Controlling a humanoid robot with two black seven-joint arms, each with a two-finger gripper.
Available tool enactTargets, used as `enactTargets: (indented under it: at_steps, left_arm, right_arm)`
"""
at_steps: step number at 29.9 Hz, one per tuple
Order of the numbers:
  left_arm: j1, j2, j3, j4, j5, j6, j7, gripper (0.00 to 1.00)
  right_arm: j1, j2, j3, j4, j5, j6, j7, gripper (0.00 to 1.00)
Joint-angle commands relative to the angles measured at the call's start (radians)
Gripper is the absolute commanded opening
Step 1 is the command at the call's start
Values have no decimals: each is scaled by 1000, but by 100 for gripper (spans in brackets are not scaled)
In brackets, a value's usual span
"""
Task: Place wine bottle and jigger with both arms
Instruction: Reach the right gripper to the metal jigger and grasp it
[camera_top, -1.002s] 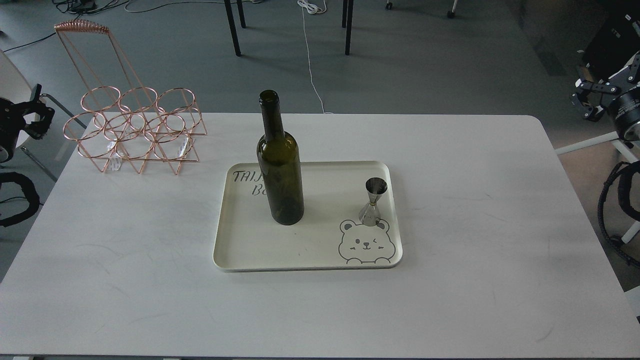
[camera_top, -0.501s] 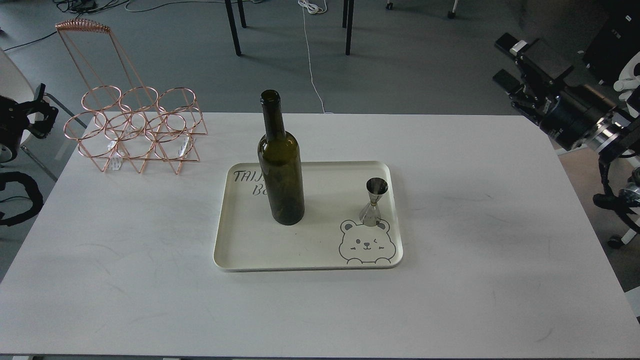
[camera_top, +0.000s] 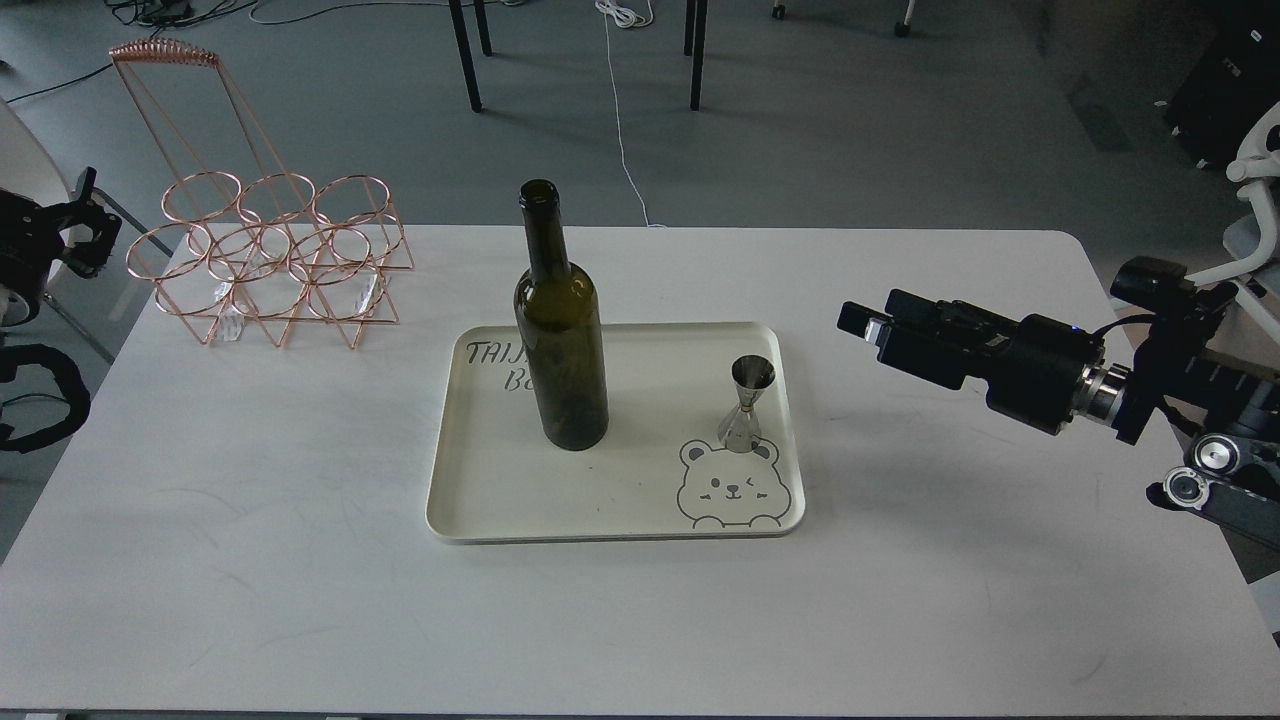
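The wine bottle (camera_top: 562, 345) is dark olive-green and stands upright on the left half of a cream tray (camera_top: 500, 500). The jigger (camera_top: 746, 405) is small and steel and stands upright on the tray's right side, just above a printed bear. My right gripper (camera_top: 862, 322) hovers over the table to the right of the tray, pointing left, roughly level with the jigger and clear of it. Its fingers look apart and hold nothing. My left gripper (camera_top: 88, 225) stays off the table's far left edge, dark and small, holding nothing visible.
A copper wire bottle rack (camera_top: 270, 260) with a tall handle stands at the table's back left corner. The white table (camera_top: 300, 600) shows bare surface in front of and beside the tray. Chair legs and cables lie on the floor behind.
My right arm has swung in from the far right edge, down over the table toward the tray's right side. The left arm, bottle and jigger have hardly moved.
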Motion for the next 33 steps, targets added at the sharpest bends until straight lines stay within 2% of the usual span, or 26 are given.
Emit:
enactTargets:
  at_steps: [1,9,22,25,30,33]
  left_arm:
    - [1,-13,0,2,0,0,-1,98]
    - [0,-13,0,0,0,0,-1,98]
    - [1,-8,0,2,0,0,-1,98]
    - [1,-7,0,2,0,0,-1,98]
    - [3,-7,0,6,0,0,-1,98]
    - [3,-7,2,6,0,0,-1,98]
  right_arm:
    - [18,65,-79,-60,-96,-52,0,98]
    - [46,266,-171,-289,-190,-153,0,98]
    - [49,404,-233,-442,-237,-187,0,90]
    - [49,435,-260,-479,-237,-191,0,84]
    - [46,499,-262,-566,-237,-220,0,68]
    - [46,519,-263,-571,-237,-240,0,61]
